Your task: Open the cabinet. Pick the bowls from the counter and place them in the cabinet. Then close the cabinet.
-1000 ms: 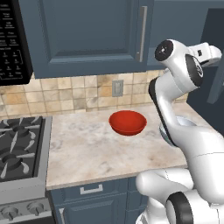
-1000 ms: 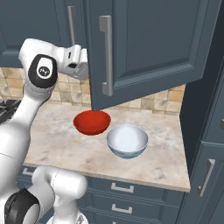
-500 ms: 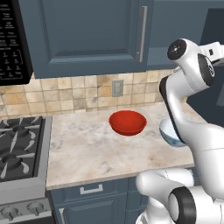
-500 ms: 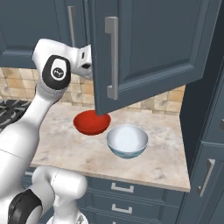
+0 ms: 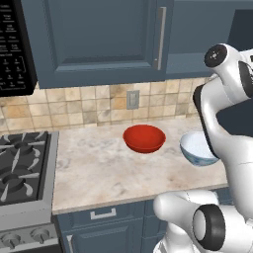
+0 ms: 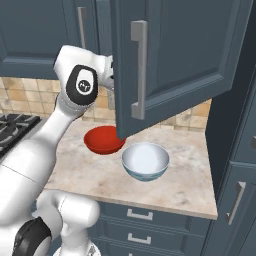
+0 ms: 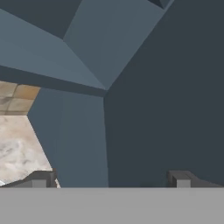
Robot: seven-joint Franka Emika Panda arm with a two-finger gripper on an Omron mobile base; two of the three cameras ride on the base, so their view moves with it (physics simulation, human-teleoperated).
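Note:
The cabinet's right door [image 6: 185, 55] is swung wide open, its bar handle [image 6: 139, 70] facing the right base camera. Its left door [image 5: 99, 34] is shut. My hand sits behind the open door, at its inner side. In the hand view my gripper [image 7: 111, 181] is open, its fingertips [image 7: 41, 179] far apart with nothing between them, facing dark blue-grey cabinet panels. The red bowl [image 5: 144, 138] [image 6: 102, 140] and the white bowl [image 5: 197, 149] [image 6: 145, 161] stand side by side on the counter [image 5: 99, 173] [image 6: 185, 175], below the open door.
A black gas stove [image 5: 20, 168] adjoins the counter on the left, with a black microwave [image 5: 12, 49] above it. A wall outlet [image 5: 132, 99] is set in the tiled backsplash. A tall blue cabinet [image 6: 240, 150] bounds the counter on the right.
The right cabinet door has swung further open. My arm has moved right with it, and the white bowl is now mostly uncovered in the left base view.

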